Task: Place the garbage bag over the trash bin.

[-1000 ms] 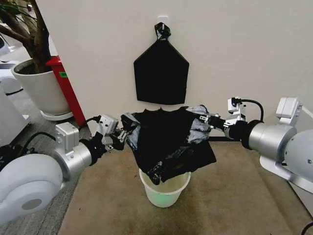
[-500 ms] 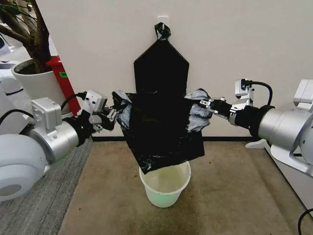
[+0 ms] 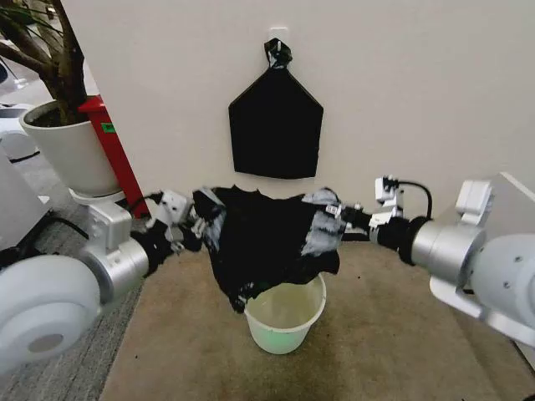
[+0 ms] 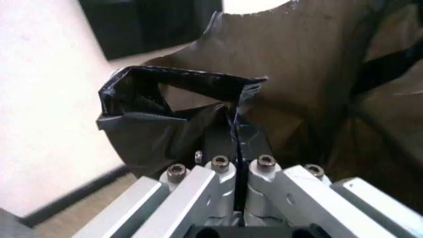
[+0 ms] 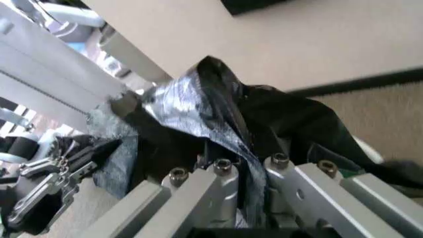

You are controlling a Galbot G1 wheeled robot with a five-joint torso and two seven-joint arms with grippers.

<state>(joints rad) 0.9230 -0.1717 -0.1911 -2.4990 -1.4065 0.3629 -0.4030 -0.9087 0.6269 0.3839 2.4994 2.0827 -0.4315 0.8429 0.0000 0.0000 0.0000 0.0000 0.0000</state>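
Observation:
The garbage bag (image 3: 263, 242), glossy black and wrinkled, is stretched between both grippers just above the trash bin (image 3: 284, 322), a small creamy-white bucket on the brown mat. The bag's lower edge hangs over the bin's rim and hides its back-left part. My left gripper (image 3: 194, 225) is shut on the bag's left edge; the left wrist view shows the film (image 4: 172, 114) pinched between its fingers. My right gripper (image 3: 334, 213) is shut on the right edge, with crinkled film (image 5: 198, 114) clamped in the right wrist view.
A flat black house-shaped bundle (image 3: 275, 121) hangs on the white wall behind. A large white plant pot (image 3: 71, 154) and a red stand (image 3: 113, 142) are at the back left. The brown mat (image 3: 393, 351) spreads around the bin, with grey carpet (image 3: 79, 368) to its left.
Both grippers have lowered the bag from its raised, spread position and come closer together. The bag's bottom now droops onto the bin's rim.

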